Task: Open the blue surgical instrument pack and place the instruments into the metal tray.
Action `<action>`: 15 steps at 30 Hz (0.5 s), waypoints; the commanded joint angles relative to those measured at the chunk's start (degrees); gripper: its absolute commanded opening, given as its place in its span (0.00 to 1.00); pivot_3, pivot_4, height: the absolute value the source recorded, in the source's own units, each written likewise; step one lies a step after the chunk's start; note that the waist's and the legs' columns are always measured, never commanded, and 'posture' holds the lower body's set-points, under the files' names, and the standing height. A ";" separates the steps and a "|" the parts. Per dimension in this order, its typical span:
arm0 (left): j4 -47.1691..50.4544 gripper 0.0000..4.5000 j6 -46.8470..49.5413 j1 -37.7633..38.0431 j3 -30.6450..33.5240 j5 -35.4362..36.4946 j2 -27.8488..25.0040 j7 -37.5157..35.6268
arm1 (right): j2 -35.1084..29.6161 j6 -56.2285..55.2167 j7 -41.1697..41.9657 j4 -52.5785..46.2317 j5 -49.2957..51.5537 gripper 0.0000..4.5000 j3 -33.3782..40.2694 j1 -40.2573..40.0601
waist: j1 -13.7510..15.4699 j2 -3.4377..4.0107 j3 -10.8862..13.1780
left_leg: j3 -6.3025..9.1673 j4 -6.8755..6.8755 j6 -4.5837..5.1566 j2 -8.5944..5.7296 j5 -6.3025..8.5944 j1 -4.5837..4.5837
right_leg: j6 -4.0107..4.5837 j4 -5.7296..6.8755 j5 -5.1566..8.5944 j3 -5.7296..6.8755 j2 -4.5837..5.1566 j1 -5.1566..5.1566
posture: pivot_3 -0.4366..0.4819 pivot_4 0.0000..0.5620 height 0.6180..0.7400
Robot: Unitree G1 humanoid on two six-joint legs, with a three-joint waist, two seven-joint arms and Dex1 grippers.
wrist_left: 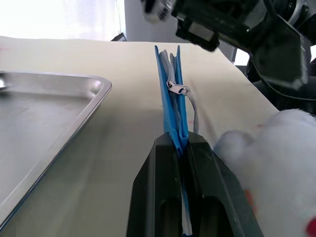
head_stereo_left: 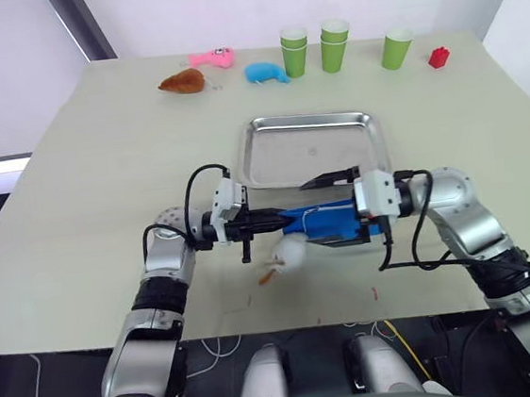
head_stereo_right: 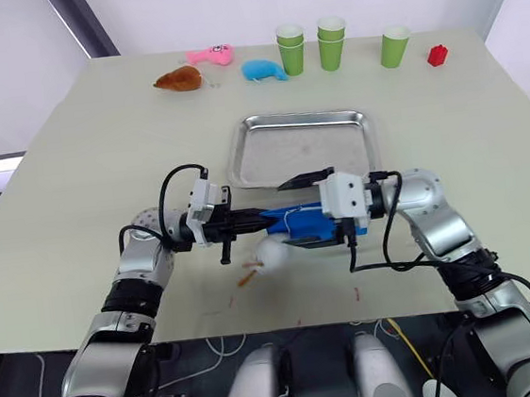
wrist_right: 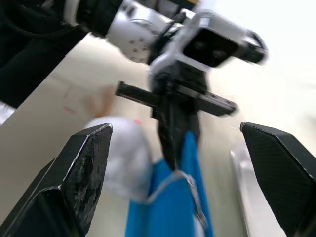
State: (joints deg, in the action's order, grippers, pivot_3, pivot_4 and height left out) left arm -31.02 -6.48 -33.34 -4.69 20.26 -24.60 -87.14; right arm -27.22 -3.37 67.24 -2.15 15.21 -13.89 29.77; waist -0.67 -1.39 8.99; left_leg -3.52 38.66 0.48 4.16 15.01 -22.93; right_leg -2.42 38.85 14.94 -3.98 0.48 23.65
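Left gripper point(wrist_left: 181, 145) clamped on one end of the blue surgical instrument pack point(head_stereo_left: 323, 223), held edge-up just in front of the metal tray point(head_stereo_left: 250, 143) | right gripper point(wrist_right: 175, 148) spread wide | tip: grab the zipper pull point(wrist_left: 177, 89), keep the pack taut

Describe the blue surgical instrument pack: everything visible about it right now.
The blue surgical instrument pack is a flat blue fabric case held on edge above the table, just in front of the metal tray. The left gripper is shut on its near edge, pinching the blue layers together. A silver zipper pull with a grey cord hangs at its seam, and pale lining shows between the layers. The right gripper stands open around its far end. A white fluffy toy lies right beside it; contact is unclear.
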 commanded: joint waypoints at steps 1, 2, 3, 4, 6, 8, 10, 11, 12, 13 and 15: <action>-0.64 0.00 -0.02 1.36 -1.01 -1.78 -0.31 0.16 | -2.75 6.06 -0.78 -3.96 5.89 0.97 5.59 -1.71 | 0.06 0.00 0.00 | 0.00 0.00 0.00 0.00 0.00 0.00 | 0.00 0.00 0.00 0.00 0.00 0.00 | 0.48 0.27 1.00; -0.62 0.00 -0.06 1.43 -1.00 -1.77 -0.32 0.19 | -3.66 7.55 -0.99 -4.30 6.58 0.97 6.51 -2.37 | 0.13 0.00 0.00 | 0.01 0.00 0.00 0.00 0.00 0.00 | 0.00 0.00 0.00 0.00 0.00 -0.01 | 0.48 0.27 1.00; -0.58 0.00 -0.12 1.50 -1.01 -1.78 -0.31 0.22 | -4.45 9.29 -1.62 -4.40 7.28 0.97 7.57 -3.03 | 0.09 0.00 0.00 | 0.01 0.00 0.00 0.00 0.00 0.00 | 0.00 -0.01 0.00 0.00 0.01 -0.02 | 0.48 0.27 1.00; -0.63 0.00 -0.16 1.47 -1.04 -1.81 -0.24 0.29 | -5.31 10.74 -1.89 -4.30 7.88 0.97 8.45 -3.55 | 0.06 0.00 0.00 | 0.00 0.00 0.00 0.00 0.00 0.00 | 0.00 -0.01 0.00 0.00 0.01 -0.02 | 0.48 0.27 1.00; -0.80 0.00 -0.36 1.44 -1.11 -1.89 -0.08 0.36 | -7.42 13.50 -1.16 -3.70 9.46 0.97 10.18 -4.90 | 0.03 0.00 0.00 | -0.01 0.00 0.00 0.00 0.00 0.01 | 0.00 -0.01 0.00 -0.02 0.01 -0.02 | 0.48 0.27 1.00; -0.96 0.00 -0.50 1.43 -1.13 -1.90 0.08 0.44 | -8.88 14.84 -0.35 -2.58 10.11 0.97 11.13 -5.92 | 0.01 0.00 0.00 | 0.00 0.00 0.00 0.00 0.00 0.02 | 0.00 0.00 0.00 -0.02 0.00 -0.02 | 0.48 0.27 1.00; -1.01 0.00 -0.47 1.42 -1.12 -1.79 0.28 0.48 | -9.65 15.48 0.57 -0.76 10.59 0.97 11.77 -6.67 | 0.00 0.00 0.00 | 0.00 0.00 0.00 0.00 0.00 0.02 | 0.00 -0.01 0.00 -0.02 0.00 -0.02 | 0.48 0.27 1.00; -1.00 0.00 -0.46 1.42 -1.12 -1.75 0.36 0.48 | -9.86 15.71 1.08 0.33 10.74 0.97 12.01 -6.96 | -0.01 0.00 0.00 | -0.01 0.00 0.00 0.00 0.00 0.02 | -0.01 -0.01 0.00 -0.02 0.00 -0.02 | 0.48 0.27 1.00; -1.12 0.00 -0.54 1.37 -1.14 -1.79 0.40 0.46 | -9.90 15.62 1.51 1.56 10.71 0.97 12.07 -7.09 | 0.00 0.00 0.00 | -0.01 0.00 0.00 0.00 0.00 0.02 | -0.01 -0.01 0.00 -0.02 0.00 -0.02 | 0.48 0.27 1.00; -1.21 0.00 -0.61 1.34 -1.16 -1.83 0.45 0.44 | -9.87 15.24 2.01 2.78 10.49 0.97 11.99 -7.15 | 0.04 0.00 0.00 | -0.01 0.00 0.00 -0.01 0.00 0.02 | -0.01 -0.01 0.00 -0.03 0.00 -0.02 | 0.48 0.27 1.00; -1.53 0.00 -0.76 1.16 -1.15 -1.90 0.50 0.41 | -10.01 14.25 3.44 4.67 9.67 0.97 11.23 -7.16 | 0.05 0.00 0.00 | -0.01 0.00 0.00 -0.01 0.00 0.02 | -0.01 -0.01 0.00 -0.03 0.00 -0.02 | 0.48 0.27 1.00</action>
State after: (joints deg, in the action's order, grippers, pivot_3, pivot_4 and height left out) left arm -31.10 -7.09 -33.07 -4.65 20.29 -24.32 -87.00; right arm -36.68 12.09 69.26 2.05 24.71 -3.58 22.53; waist -0.62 -1.40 8.99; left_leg -3.53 38.67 0.48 4.14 15.01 -22.92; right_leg -2.43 38.83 14.94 -4.01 0.48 23.63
